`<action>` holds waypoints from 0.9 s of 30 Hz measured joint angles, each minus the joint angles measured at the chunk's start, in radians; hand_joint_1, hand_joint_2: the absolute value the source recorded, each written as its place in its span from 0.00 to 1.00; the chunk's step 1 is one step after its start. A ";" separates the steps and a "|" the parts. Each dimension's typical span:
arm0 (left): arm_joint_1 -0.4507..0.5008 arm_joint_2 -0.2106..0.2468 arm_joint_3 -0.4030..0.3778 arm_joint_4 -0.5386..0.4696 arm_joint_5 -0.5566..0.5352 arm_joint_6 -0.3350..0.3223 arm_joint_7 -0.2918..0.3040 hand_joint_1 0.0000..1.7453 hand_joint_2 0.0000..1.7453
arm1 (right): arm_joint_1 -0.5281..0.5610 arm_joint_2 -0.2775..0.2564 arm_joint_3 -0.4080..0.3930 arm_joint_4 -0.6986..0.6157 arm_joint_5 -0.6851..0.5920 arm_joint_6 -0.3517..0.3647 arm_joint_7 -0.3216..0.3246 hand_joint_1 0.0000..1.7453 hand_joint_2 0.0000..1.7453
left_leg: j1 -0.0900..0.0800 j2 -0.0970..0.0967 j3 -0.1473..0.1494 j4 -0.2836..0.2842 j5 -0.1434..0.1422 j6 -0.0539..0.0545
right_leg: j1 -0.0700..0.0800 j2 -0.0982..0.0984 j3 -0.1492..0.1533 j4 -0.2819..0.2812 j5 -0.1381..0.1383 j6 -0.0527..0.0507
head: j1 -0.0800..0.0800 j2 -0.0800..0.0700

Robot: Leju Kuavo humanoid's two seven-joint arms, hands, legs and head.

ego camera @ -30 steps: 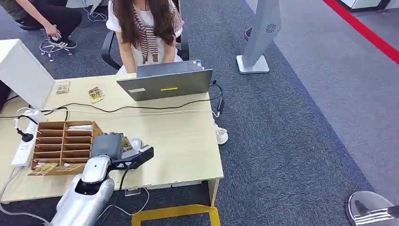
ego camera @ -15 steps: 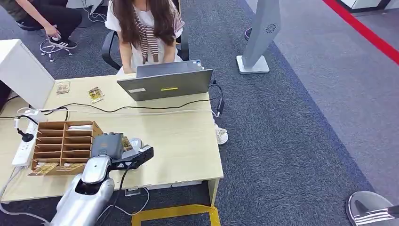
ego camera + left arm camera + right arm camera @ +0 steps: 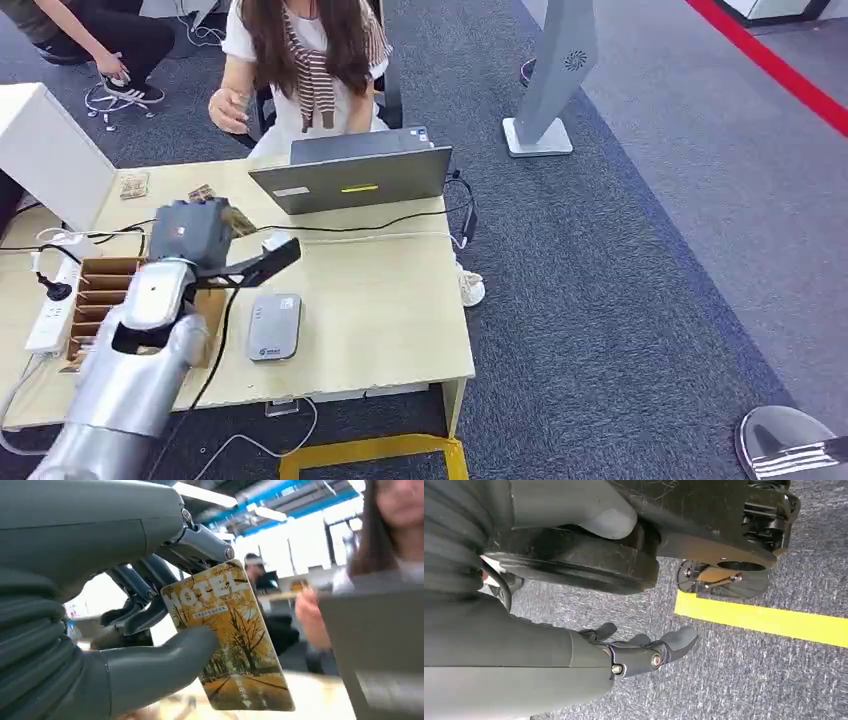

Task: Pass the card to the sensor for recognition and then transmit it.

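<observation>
Card (image 3: 227, 640) is being pinched between the thumb and fingers of the left hand (image 3: 192, 232), and it is now being held high over the far left part of the table (image 3: 390, 310), whereas a second ago it was being held low at the near edge, right over the sensor (image 3: 274, 326). That grey sensor, hidden under the hand before, is now being left uncovered, flat on the tabletop, well apart from the card. In the left wrist view the card's long axis is being kept nearly upright, slightly tilted, with the "HOTEL" end toward the fingers and the printed arrow end pointing away from them. Its free end is being directed toward a seated person (image 3: 305, 60) behind a laptop (image 3: 350, 180), whose hand is now being raised. The right hand (image 3: 644, 647) is being held empty above the carpet, fingers loosely extended.
</observation>
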 joint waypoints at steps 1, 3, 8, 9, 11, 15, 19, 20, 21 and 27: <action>-0.026 0.011 0.008 0.001 0.001 0.004 -0.009 1.00 1.00 | 0.000 0.000 0.000 0.000 0.002 -0.001 0.000 0.00 1.00 | 0.000 0.000 0.000 0.000 0.000 0.000 | 0.000 0.000 0.000 0.000 0.000 0.000 | 0.000 0.000; -0.065 0.029 0.025 0.004 0.001 0.007 -0.019 1.00 1.00 | 0.000 0.001 0.000 0.000 0.002 -0.003 0.001 0.00 1.00 | 0.000 0.000 0.000 0.000 0.000 0.000 | 0.000 0.000 0.000 0.000 0.000 0.000 | 0.000 0.000; -0.105 0.054 0.043 0.011 -0.013 0.033 0.000 1.00 1.00 | 0.000 0.003 0.000 0.000 0.010 -0.006 0.002 0.00 1.00 | 0.000 0.000 -0.001 0.000 0.001 -0.001 | 0.000 0.000 0.000 0.000 0.000 0.000 | 0.001 0.000; -0.123 0.062 0.048 0.016 -0.014 0.041 0.005 1.00 1.00 | 0.000 0.003 0.000 0.000 0.013 -0.006 0.002 0.00 1.00 | 0.000 0.000 -0.001 0.000 0.001 -0.001 | 0.000 0.000 0.000 0.000 0.000 0.000 | 0.001 0.000; -0.164 0.081 0.066 0.037 -0.015 0.042 0.011 1.00 1.00 | 0.000 0.003 0.000 0.000 0.019 -0.006 0.002 0.00 1.00 | 0.000 0.001 -0.001 0.000 0.001 -0.001 | 0.000 0.001 -0.001 0.000 0.001 0.000 | 0.000 0.000; -0.240 0.098 0.096 0.091 -0.023 0.031 -0.001 1.00 1.00 | 0.000 0.003 0.000 0.000 0.014 -0.019 0.006 0.00 1.00 | 0.000 0.000 -0.001 0.000 0.001 -0.001 | 0.000 0.000 -0.001 0.000 0.001 0.000 | 0.000 0.000; -0.258 0.098 0.100 0.114 -0.037 0.031 -0.001 1.00 1.00 | -0.002 0.003 0.000 0.000 0.014 -0.013 -0.001 0.00 1.00 | 0.000 -0.001 -0.001 0.000 0.001 0.000 | 0.000 0.000 -0.001 0.000 0.001 0.000 | 0.000 0.000; -0.259 0.097 0.100 0.118 -0.039 0.031 -0.001 1.00 1.00 | -0.004 0.003 0.000 0.000 0.014 -0.012 -0.001 0.00 1.00 | 0.000 0.000 -0.001 0.000 0.001 0.000 | 0.000 0.000 -0.001 0.000 0.001 0.000 | 0.001 0.000; -0.258 0.096 0.100 0.119 -0.039 0.031 0.000 1.00 1.00 | -0.005 0.003 0.000 0.000 0.014 -0.009 -0.002 0.00 1.00 | 0.000 0.000 -0.001 0.000 0.001 0.000 | 0.000 0.000 -0.001 0.000 0.002 0.000 | 0.000 0.000; -0.258 0.096 0.100 0.129 -0.043 0.032 0.003 1.00 1.00 | -0.007 0.003 0.000 0.000 0.014 -0.006 -0.005 0.00 1.00 | 0.000 0.000 -0.001 0.000 0.001 0.000 | 0.000 0.000 -0.001 0.000 0.002 0.000 | 0.000 0.000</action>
